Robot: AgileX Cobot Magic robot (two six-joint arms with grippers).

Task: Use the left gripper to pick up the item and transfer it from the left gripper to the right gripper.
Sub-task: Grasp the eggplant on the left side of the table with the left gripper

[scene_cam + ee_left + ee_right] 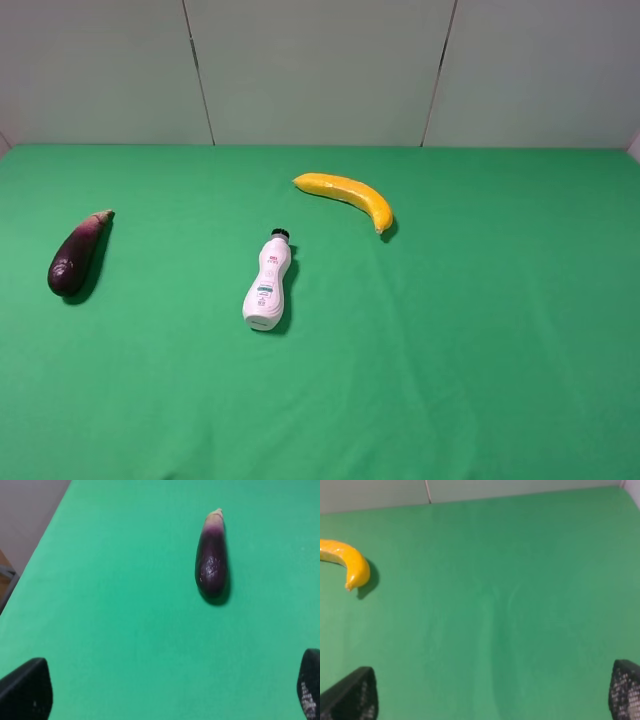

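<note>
The dark purple eggplant (77, 256) lies on the green cloth at the far left, its pale stem end pointing back and right. It also shows in the left wrist view (212, 560), lying apart from and ahead of my left gripper (170, 692). That gripper is open and empty, its two black fingertips (27, 690) wide apart at the picture's lower corners. My right gripper (492, 690) is open and empty too, with only its fingertips (352, 695) showing over bare cloth. Neither gripper shows in the exterior high view.
A yellow banana (348, 195) lies at the back middle and shows in the right wrist view (347, 562). A white bottle with a black cap (268, 281) lies in the middle. The green table (480, 350) ends at a pale wall behind; its left edge (37, 555) shows.
</note>
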